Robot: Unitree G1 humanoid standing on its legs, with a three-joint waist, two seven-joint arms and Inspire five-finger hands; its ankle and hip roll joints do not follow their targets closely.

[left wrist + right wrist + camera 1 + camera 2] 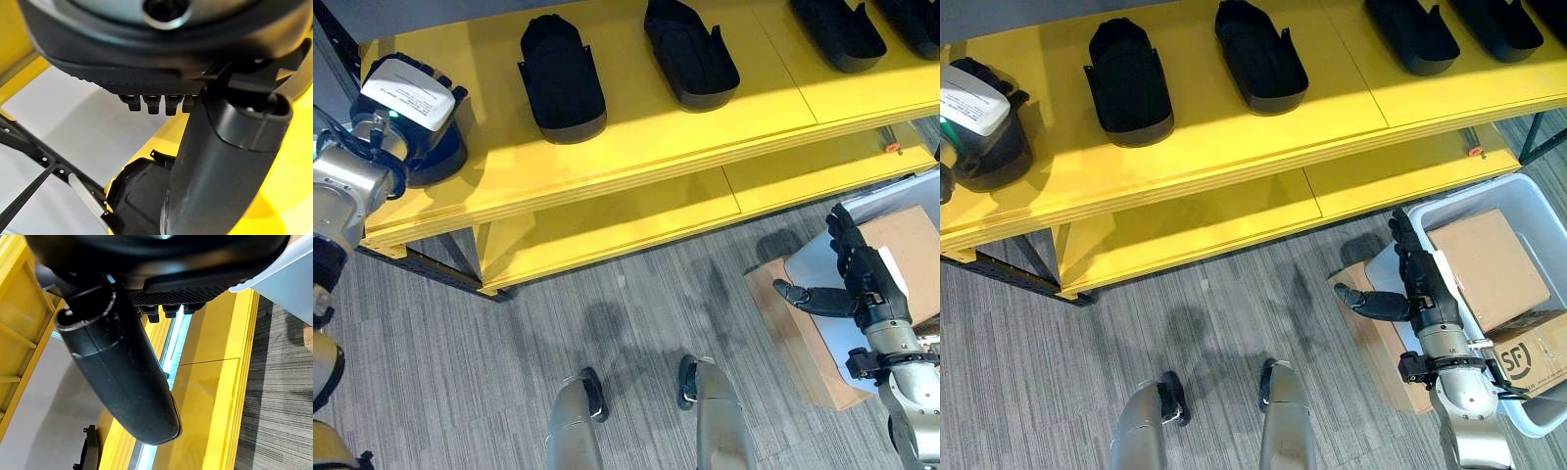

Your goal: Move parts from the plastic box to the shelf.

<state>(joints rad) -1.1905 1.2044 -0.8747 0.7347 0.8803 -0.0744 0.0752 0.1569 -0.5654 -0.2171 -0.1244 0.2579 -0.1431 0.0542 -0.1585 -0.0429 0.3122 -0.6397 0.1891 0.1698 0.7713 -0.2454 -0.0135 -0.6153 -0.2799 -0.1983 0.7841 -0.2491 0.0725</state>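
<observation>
black parts (562,80) on shelf (636,147), cardboard box (1487,266)

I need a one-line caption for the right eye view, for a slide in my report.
Left hand over a black part at the yellow shelf end; right hand open beside the plastic box.

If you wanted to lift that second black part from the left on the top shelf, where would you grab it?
Probably across the long side walls of the black part, coming from above. It lies flat on the yellow shelf with space on both sides, and its walls rise like a shallow shell, so fingers and thumb could close on them.
</observation>
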